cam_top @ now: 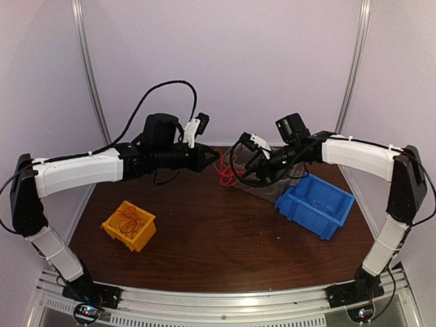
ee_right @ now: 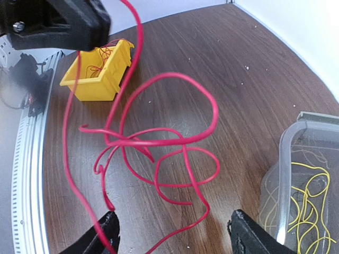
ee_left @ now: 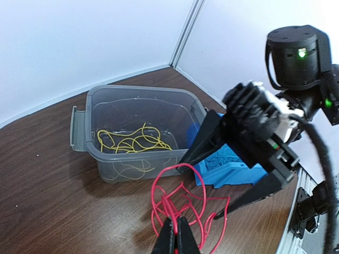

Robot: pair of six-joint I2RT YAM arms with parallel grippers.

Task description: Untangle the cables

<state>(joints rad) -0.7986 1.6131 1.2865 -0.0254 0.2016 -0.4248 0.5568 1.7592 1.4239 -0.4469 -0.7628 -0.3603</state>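
Observation:
A tangle of red cables [ee_left: 180, 203] hangs from my left gripper [ee_left: 177, 233], which is shut on it well above the table. It also shows in the top view [cam_top: 225, 173] and in the right wrist view [ee_right: 159, 148]. My right gripper [ee_right: 177, 233] is wide open, with its fingers either side of the tangle's lower loops. One red strand runs past its left finger [ee_right: 108, 230]. It also shows in the left wrist view [ee_left: 200, 189]. Yellow cables [ee_left: 135, 140] lie in a clear grey tub [ee_left: 79, 132].
A blue bin [cam_top: 317, 204] stands at the right, beside the grey tub [ee_right: 286, 159]. A yellow bin [cam_top: 129, 225] with thin red wires in it stands at the front left. Both arms meet over the back middle of the brown table [cam_top: 218, 238].

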